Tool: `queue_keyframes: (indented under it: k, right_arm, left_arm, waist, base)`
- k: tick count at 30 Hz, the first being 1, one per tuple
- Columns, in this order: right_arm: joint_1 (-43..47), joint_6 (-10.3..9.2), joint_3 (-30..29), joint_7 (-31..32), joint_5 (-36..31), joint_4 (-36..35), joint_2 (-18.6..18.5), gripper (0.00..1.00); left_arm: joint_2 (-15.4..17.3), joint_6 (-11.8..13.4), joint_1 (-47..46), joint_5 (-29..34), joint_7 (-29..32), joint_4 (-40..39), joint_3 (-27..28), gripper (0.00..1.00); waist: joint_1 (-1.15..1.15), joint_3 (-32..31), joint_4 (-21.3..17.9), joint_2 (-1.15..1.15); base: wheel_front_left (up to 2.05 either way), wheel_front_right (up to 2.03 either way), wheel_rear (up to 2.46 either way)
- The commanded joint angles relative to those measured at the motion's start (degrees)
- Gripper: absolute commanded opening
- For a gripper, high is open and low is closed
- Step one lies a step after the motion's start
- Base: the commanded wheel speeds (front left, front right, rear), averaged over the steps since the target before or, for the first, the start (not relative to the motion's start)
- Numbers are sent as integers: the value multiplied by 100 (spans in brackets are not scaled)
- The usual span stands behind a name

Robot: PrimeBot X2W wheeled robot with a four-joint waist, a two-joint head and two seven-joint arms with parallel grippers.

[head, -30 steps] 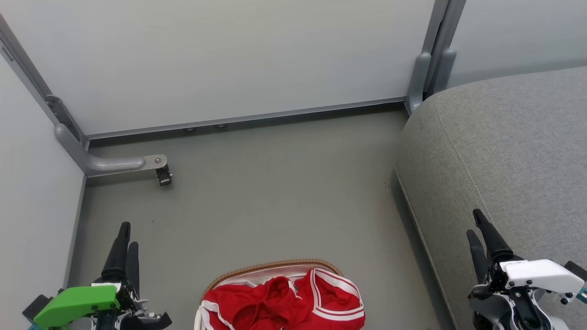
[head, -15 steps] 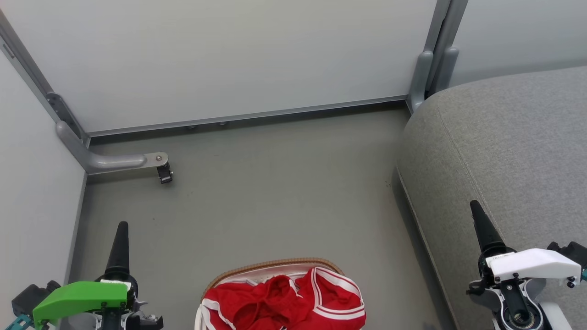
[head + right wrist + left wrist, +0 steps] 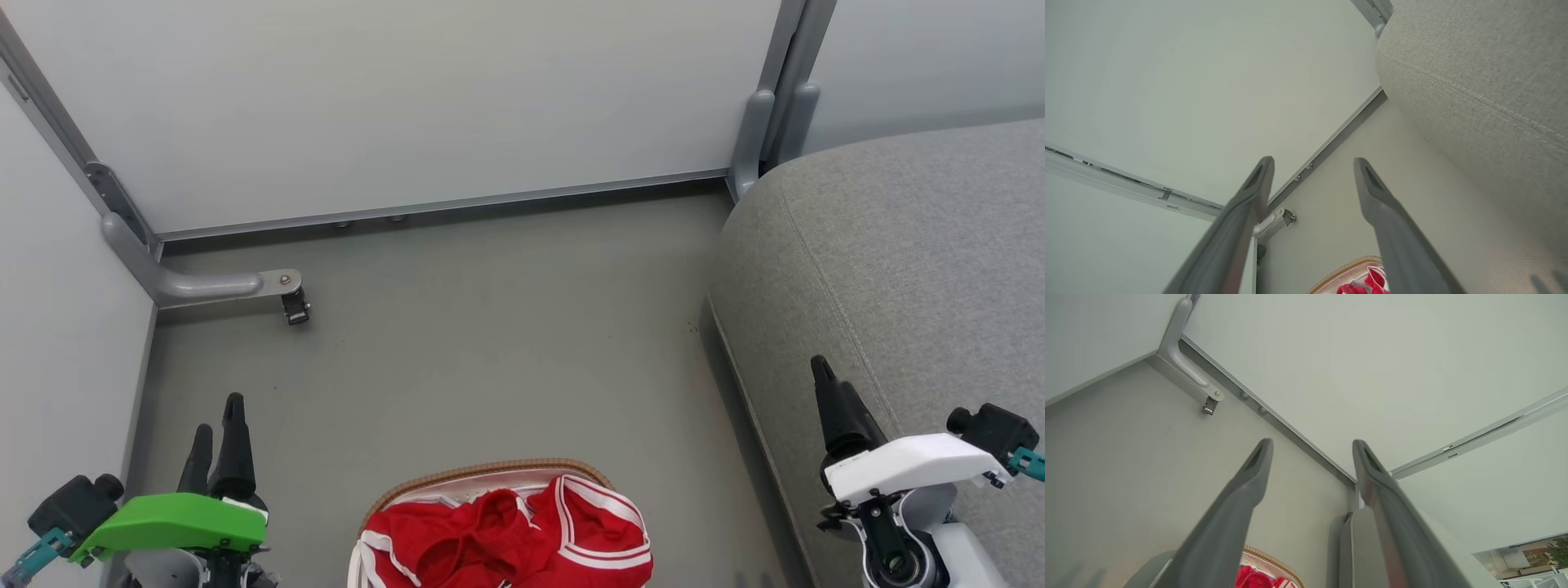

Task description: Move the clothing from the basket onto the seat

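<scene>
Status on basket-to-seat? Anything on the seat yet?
Done: nothing; the clothing lies in the basket. In hand: nothing; left jaws and right jaws stand open and empty. Left: carry all the clothing onto the seat.

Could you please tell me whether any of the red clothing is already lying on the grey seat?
No, the red clothing is bunched inside the basket on the floor, to the left of the seat.

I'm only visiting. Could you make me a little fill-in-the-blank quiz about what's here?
The clothing in the basket is ____ with white trim.
The grey seat lies on the robot's ____ side.
The left gripper and right gripper are both ____, holding nothing.
Missing: red; right; open.
</scene>
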Motion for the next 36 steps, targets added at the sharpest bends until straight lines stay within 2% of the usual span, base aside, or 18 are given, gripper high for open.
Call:
queue_keyframes:
  k: [1,15,36]
  right_arm:
    - [-194,1,36,-66,-239,-30,-62,100]
    - [-269,1,226,-332,-1450,217,-55,100]
    - [-301,1,576,-659,-2920,400,-105,100]
  left_arm:
    - [88,27,-112,267,-59,-47,-25,100]
    - [225,148,-55,1475,-327,-40,-312,100]
    - [327,392,143,2792,-654,57,-578,100]
  waist:
    - [0,1,3,0]
    - [0,8,25,0]
    - [0,3,-12,0]
  base:
    - [0,0,0]
    - [0,0,0]
    - [0,0,0]
